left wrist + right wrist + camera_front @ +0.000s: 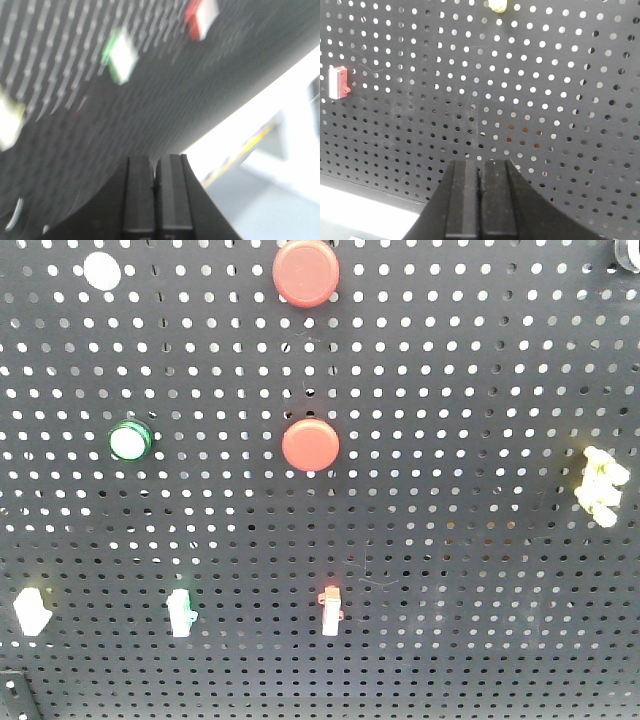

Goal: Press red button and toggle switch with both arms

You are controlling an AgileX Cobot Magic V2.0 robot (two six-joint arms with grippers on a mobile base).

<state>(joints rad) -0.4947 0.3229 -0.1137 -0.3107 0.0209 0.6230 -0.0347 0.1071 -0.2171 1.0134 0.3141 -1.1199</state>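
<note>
Two round red buttons (310,444) sit on the black pegboard, one above the other. Below them, a white toggle switch (331,609) with red trim projects from the board.

Front cam: square-on to black perforated metal pegboard (450,540), close, slightly upward, panel filling frame. Left wrist cam: blurred, looking along closed black gripper fingers (157,195) at panel obliquely, tilted, bright room past edge. Right wrist cam: near-frontal over own black fingers (480,200), close. Shared w/ front: small red-and-white rocker switch (331,609) (339,82), yellowish knob (600,485) (497,5).
</note>
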